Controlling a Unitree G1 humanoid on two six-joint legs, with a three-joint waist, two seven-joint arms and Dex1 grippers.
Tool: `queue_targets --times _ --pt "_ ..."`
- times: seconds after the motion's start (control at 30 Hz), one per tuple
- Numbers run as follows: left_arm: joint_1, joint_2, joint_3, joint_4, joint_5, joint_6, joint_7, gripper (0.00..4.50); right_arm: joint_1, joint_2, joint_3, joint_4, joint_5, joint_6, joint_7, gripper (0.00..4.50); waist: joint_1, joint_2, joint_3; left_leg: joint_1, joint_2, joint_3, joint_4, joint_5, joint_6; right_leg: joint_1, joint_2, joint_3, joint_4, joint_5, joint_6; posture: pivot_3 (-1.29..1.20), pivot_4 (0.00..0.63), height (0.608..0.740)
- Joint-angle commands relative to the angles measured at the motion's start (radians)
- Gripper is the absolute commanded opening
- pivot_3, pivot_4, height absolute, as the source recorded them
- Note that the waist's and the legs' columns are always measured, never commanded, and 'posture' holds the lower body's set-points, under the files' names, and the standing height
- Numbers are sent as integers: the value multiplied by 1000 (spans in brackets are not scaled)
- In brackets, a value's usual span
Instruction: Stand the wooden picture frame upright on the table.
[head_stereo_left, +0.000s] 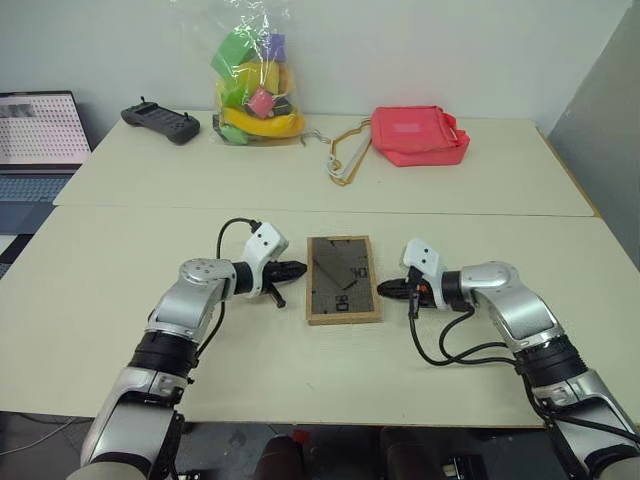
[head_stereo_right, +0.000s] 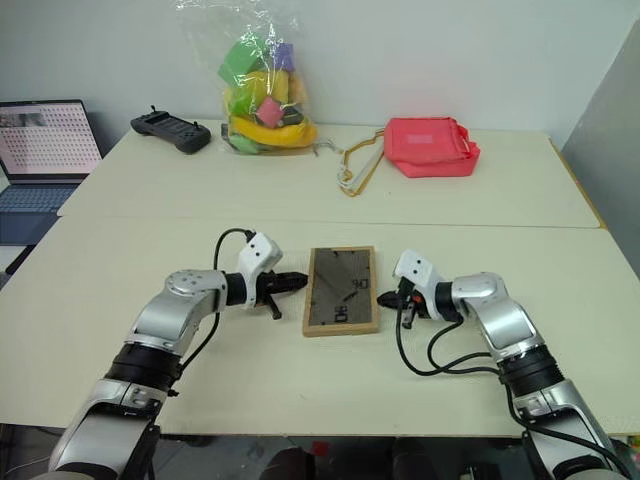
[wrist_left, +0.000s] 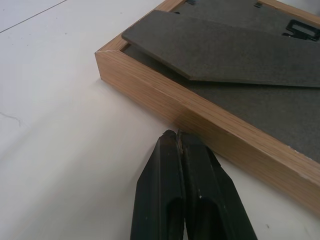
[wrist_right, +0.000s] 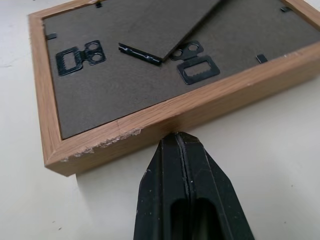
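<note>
Currently the wooden picture frame (head_stereo_left: 342, 279) lies face-down mid-tabletop (head_stereo_left: 300, 180), between left claw (head_stereo_left: 298, 269) and right claw (head_stereo_left: 385, 289), both pinched together, empty. Looks light, rigid, glass probably fragile; squeeze opposite long edges.

The wooden picture frame (head_stereo_left: 342, 279) lies face down, its front hidden against the table (head_stereo_left: 300, 360). The laptop (head_stereo_left: 40, 140) is cut off by the picture's edge, its screen content illegible.

Bright, even light; perhaps slight softness.
</note>
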Motion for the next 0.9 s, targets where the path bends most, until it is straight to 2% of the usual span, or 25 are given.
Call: queue_targets --times 0.03,0.13,0.23,0.27,0.4,0.53,0.7,0.9 --pt "1 38 3 -41 17 -2 -23 41 -21 -41 -33 5 -6 -6 -11 0 0 0 0 0 0 0 0 0 0 0 0 0 0 0 0 0 150 740" --pt "29 84 36 -78 -14 51 -47 41 -50 -56 -37 68 -54 -52 -65 0 -2 0 0 0 0 0 0 0 0 0 0 0 0 0 0 0 150 740" --pt "70 151 115 -160 -134 207 -120 41 -90 -36 -49 136 -66 -96 -109 0 -11 0 0 1 0 0 -1 0 0 0 1 1 0 0 0 0 150 740" --pt "86 179 145 -188 -196 288 -161 423 -102 -24 -53 161 -63 -112 -117 0 -16 0 0 1 1 0 -1 0 0 0 1 0 0 0 0 0 150 740" --pt "86 256 223 -191 -393 643 -241 1142 -119 4 -47 241 -72 -165 -122 0 -23 0 0 1 1 0 -1 0 0 0 1 0 0 0 0 0 150 740" --pt "41 270 285 -146 -532 981 -229 1949 -110 15 -56 238 -63 -168 -122 0 -20 0 0 0 0 -1 -1 0 0 1 0 -1 0 0 0 0 150 740" --pt "35 224 347 -87 -590 1171 -161 2920 -77 43 -54 184 -46 -141 -138 0 -23 0 0 1 0 -1 -1 0 0 1 0 -1 0 0 0 0 150 740" --pt "71 186 333 -99 -611 1208 -111 4235 -16 80 -35 93 -50 -104 -153 0 -27 0 0 2 1 -1 -1 2 -4 1 0 -1 1 0 0 0 150 740"
